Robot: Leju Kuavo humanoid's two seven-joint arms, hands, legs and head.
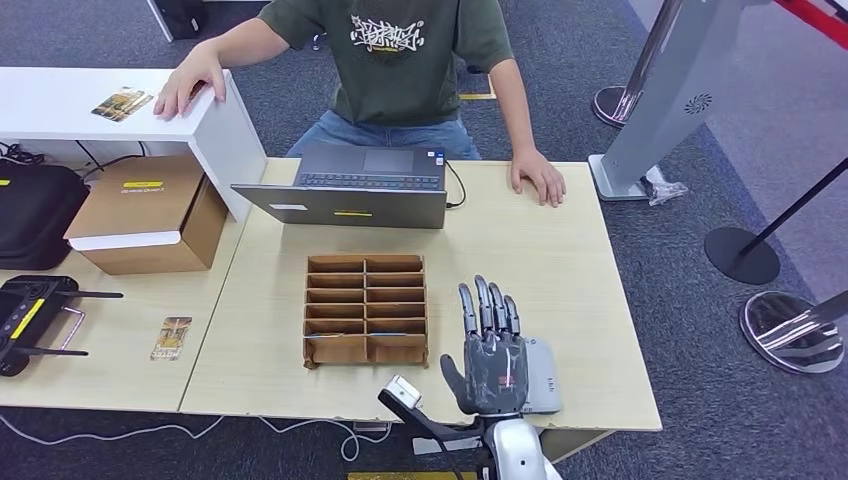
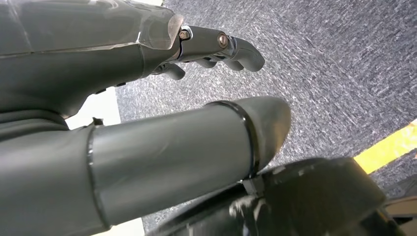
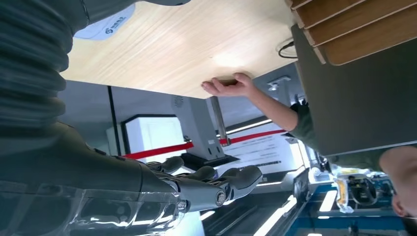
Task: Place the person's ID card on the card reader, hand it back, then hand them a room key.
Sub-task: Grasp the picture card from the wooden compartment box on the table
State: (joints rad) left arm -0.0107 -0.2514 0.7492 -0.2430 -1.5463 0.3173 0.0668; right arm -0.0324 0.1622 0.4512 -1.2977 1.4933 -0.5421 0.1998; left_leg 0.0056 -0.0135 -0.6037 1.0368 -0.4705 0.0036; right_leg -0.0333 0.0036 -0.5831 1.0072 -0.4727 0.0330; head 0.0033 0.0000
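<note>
One card reader (image 1: 541, 377) lies under extended fingers (image 1: 487, 310).

Mock reception desk (image 1: 560, 250), laptop (image 1: 345, 185), queue-barrier posts (image 1: 742, 250), grey carpet (image 1: 700, 330)

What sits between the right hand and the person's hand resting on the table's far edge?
Bare tabletop. In the head view nothing lies between the right hand, which hovers over the card reader, and the person's hand.
</note>
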